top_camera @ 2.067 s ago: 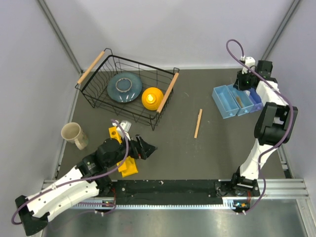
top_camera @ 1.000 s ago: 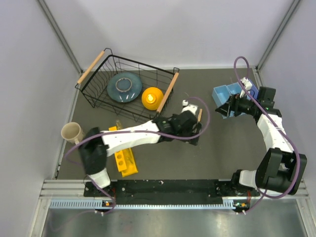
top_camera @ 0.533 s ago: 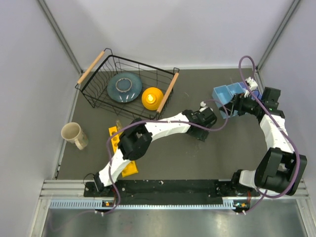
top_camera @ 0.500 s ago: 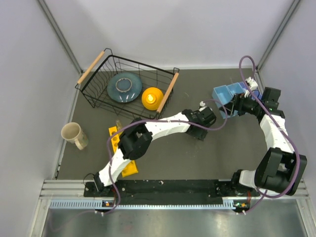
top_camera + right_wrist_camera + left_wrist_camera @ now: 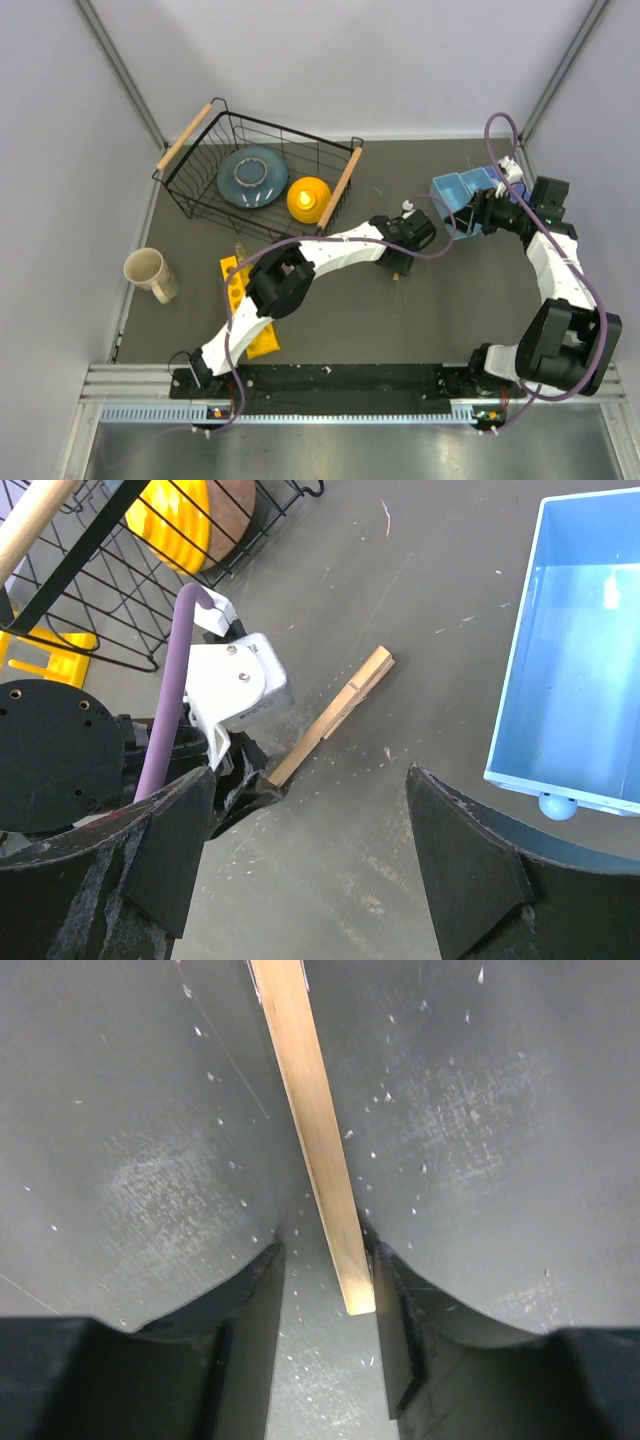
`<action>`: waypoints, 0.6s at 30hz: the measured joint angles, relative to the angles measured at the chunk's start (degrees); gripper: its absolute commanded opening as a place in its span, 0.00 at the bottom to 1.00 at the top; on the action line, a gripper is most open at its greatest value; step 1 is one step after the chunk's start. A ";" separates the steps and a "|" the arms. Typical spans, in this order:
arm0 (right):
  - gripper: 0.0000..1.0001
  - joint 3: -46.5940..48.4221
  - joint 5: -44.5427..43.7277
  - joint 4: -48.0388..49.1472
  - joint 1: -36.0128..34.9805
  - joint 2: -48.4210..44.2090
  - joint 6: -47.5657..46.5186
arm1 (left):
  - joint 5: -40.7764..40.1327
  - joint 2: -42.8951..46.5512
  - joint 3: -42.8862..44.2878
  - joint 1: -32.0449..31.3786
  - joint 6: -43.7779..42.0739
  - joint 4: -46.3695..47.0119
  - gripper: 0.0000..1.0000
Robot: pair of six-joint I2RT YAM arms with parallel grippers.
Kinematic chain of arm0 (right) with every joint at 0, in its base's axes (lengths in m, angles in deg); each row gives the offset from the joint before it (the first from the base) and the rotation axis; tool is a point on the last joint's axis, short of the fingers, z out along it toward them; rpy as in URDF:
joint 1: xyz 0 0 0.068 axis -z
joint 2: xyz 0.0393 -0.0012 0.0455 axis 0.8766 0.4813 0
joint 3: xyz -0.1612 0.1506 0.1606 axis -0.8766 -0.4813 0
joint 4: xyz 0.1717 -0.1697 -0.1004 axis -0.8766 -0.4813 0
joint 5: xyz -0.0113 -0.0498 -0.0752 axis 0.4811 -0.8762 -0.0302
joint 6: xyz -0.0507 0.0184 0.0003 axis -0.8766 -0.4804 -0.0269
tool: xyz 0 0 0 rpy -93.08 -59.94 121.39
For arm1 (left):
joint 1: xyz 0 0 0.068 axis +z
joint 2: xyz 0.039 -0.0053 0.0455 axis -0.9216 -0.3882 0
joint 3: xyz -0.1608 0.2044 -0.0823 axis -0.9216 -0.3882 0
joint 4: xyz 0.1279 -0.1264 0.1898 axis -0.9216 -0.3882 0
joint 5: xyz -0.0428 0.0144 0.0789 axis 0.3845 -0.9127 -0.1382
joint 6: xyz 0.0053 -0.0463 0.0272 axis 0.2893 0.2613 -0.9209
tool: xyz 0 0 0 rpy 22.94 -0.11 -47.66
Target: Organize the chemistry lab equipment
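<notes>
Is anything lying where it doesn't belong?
Yes. The stick lies loose and slanted on the bare table, outside the blue bin. The left hand straddles its end, not yet gripping.

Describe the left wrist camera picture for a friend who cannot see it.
A thin pale wooden stick lies flat on a dark grey, speckled table, its near end between the two black fingers of the left claw. The claw is open: one finger sits close against the stick, the other stands clear of it.
</notes>
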State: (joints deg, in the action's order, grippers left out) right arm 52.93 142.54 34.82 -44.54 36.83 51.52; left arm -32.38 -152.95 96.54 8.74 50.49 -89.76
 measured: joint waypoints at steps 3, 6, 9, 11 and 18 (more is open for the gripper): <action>0.78 0.00 -0.04 0.00 0.02 0.00 -0.04 | -0.17 -0.39 0.52 0.00 -0.15 -0.24 0.31; 0.78 0.07 -0.04 -0.02 0.02 0.13 -0.07 | -0.37 -0.72 1.03 0.00 -0.28 -0.52 0.21; 0.78 0.07 0.00 -0.04 0.07 0.35 -0.13 | -0.37 -0.72 1.03 0.00 -0.44 -0.57 0.09; 0.78 0.07 0.02 -0.20 0.07 0.57 -0.22 | -0.35 -0.48 0.55 0.00 -0.72 -0.15 0.03; 0.78 0.15 0.24 -1.55 0.07 1.64 -1.03 | 1.84 9.77 -16.70 0.28 -2.19 8.83 0.00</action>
State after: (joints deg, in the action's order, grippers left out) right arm 53.08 142.78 33.26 -44.48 38.47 50.50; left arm -30.55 -143.18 79.84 9.03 48.30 -80.93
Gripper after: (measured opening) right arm 0.779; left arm 0.067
